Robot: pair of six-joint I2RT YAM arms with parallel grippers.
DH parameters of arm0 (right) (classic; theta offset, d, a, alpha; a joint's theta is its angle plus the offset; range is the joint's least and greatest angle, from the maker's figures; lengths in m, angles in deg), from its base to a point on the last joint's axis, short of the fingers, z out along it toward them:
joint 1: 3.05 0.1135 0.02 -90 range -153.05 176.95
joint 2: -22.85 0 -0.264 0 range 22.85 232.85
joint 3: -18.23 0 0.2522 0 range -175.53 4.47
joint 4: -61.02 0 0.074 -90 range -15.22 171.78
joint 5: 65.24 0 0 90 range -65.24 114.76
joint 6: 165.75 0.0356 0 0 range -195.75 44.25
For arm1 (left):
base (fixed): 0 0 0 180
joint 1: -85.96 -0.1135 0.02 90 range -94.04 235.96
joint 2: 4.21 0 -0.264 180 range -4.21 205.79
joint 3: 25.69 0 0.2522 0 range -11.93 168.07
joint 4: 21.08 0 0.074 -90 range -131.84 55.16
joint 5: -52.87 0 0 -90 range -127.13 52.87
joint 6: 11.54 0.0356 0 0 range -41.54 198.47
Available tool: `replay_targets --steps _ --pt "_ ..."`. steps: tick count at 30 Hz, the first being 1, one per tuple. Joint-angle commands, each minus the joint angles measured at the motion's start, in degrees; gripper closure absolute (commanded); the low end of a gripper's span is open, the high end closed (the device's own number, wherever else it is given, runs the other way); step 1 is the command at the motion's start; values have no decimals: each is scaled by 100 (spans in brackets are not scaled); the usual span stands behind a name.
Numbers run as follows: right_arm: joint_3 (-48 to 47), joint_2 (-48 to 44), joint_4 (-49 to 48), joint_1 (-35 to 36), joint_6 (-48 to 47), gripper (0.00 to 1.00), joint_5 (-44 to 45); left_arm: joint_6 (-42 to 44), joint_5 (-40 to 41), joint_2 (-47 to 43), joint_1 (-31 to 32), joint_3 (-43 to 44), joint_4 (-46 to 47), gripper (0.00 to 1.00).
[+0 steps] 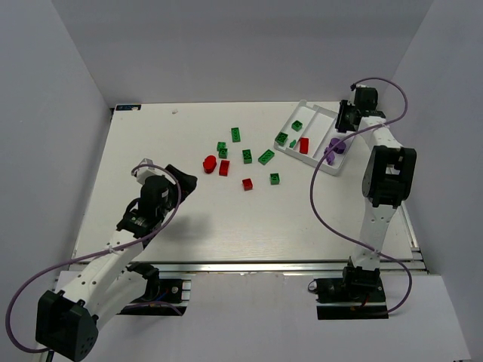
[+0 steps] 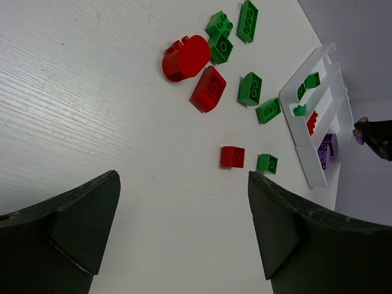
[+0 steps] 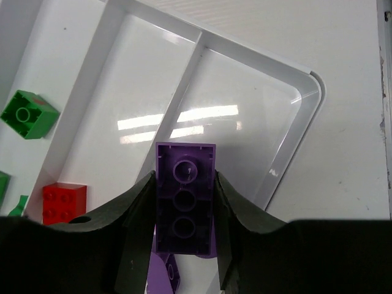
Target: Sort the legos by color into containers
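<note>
My right gripper (image 3: 184, 184) held a long purple plastic brick (image 3: 185, 205) over the white rectangular plastic tray (image 3: 304, 116); my left gripper (image 2: 182, 184) stood wide with nothing in it.

My right fingers (image 3: 138, 208) pinched the brick by its long sides, its hollow underside facing the wrist camera, above the tray's outermost compartment by the rounded corner. In that compartment lay other purple pieces (image 1: 336, 147); the middle one held a red brick (image 3: 63, 203), the far one a green brick (image 3: 27, 114). My left gripper hovered over the white table (image 1: 226, 226), well apart from the loose green bricks (image 1: 266, 157), the round red piece (image 1: 210, 163) and the small red square brick (image 1: 247, 184).
</note>
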State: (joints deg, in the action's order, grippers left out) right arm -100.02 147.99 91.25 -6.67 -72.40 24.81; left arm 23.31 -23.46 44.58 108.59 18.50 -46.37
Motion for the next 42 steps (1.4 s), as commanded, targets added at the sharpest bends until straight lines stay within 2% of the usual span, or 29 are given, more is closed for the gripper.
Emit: replay_targets --steps 1,4,5,7,8,11,13,15,16,18,19,21,22,25,26,27,28,29,31,32,35,38,42 --pt "-213 98 -179 -42 200 65 241 -109 -84 -107 4 -47 107 6" --pt "-212 160 -188 -113 262 50 223 -118 -145 -72 -4 -38 160 6" --pt "-204 177 -188 -148 262 42 180 -118 -154 -55 -4 -38 177 6" --pt "-177 151 -188 -183 201 33 48 -118 -189 -11 -4 -29 230 6" --pt "-151 142 -188 -209 166 30 -153 -118 -250 16 -4 -38 265 6" --pt "-125 -15 -109 -253 34 11 -628 -144 -470 165 -4 -47 554 9" --pt "-133 -174 5 -271 -368 10 -1380 -127 -602 366 -4 23 660 12" --pt "-81 -498 198 -271 -817 10 -2032 -74 -778 542 -4 103 740 19" --pt "6 -656 234 -271 -1367 11 -2915 -57 -822 735 -4 207 749 23" --pt "559 -1271 173 -280 -1958 10 -3912 66 -962 955 4 348 696 36" --pt "787 -1490 155 -271 -2510 11 -4787 119 -1006 1078 4 419 679 41" --pt "1560 -2124 -283 -254 -2577 13 -5364 303 -1007 1421 30 699 486 53" --pt "1763 -2291 -389 -210 -2568 17 -5663 460 -989 1535 48 796 433 55" --pt "2239 -2757 -171 -78 -2892 38 -5728 690 -840 2045 180 1349 134 56" --pt "2327 -2941 -92 1 -3041 54 -5684 847 -796 2368 241 1708 -49 54" --pt "2536 -3021 -48 27 -3043 63 -5648 909 -726 2554 398 1903 -164 52" --pt "2634 -3083 -39 45 -3034 73 -5570 954 -552 2747 487 2105 -270 44" --pt "2714 -3197 -30 45 -2990 88 -5517 963 -445 2941 583 2307 -497 41" --pt "2916 -3329 -38 45 -2692 86 -5272 910 -173 3538 865 2931 -771 34" --pt "2969 -3356 -30 45 -2604 77 -5183 884 -137 3758 944 3159 -1024 32" --pt "3197 -3505 -12 45 -2462 60 -5015 884 -110 4567 1278 3951 -1386 30" --pt "3417 -3663 -82 54 -2427 53 -4954 840 -102 5130 1498 4496 -1518 29" --pt "3619 -3795 -153 45 -2357 50 -4927 840 -40 5596 1595 5015 -1659 29"
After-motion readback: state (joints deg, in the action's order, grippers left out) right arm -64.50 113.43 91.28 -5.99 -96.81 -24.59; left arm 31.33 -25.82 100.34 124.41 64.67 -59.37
